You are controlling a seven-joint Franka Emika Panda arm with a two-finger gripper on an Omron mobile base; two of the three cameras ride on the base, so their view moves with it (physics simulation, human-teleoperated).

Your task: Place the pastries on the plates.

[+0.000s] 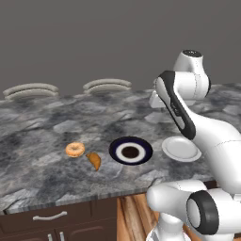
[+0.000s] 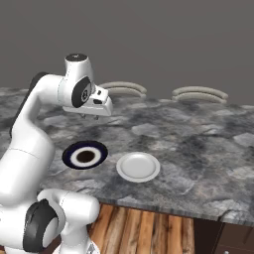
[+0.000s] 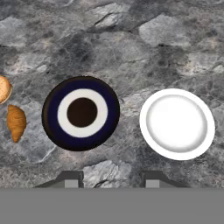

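A glazed ring doughnut [image 1: 75,149] and an orange-brown croissant [image 1: 94,160] lie side by side on the marble counter, left of the dark navy plate [image 1: 115,149]. The plain white plate [image 1: 181,148] sits right of the navy one. Both plates are bare. In the hand view the doughnut [image 3: 3,89] is cut by the left edge, the croissant [image 3: 16,122] lies below it, then come the navy plate [image 3: 50,113] and the white plate [image 3: 177,124]. My gripper [image 3: 111,179] hangs high over the plates, open, its fingertips wide apart with nothing between them. In the right base view the gripper [image 2: 94,115] hovers above the navy plate [image 2: 67,155].
Two grey ridged chair backs stand beyond the far edge of the counter. The counter's front edge runs just below the pastries, with dark cabinet drawers [image 1: 47,216] under it. Bare marble stretches right of the white plate [image 2: 138,166].
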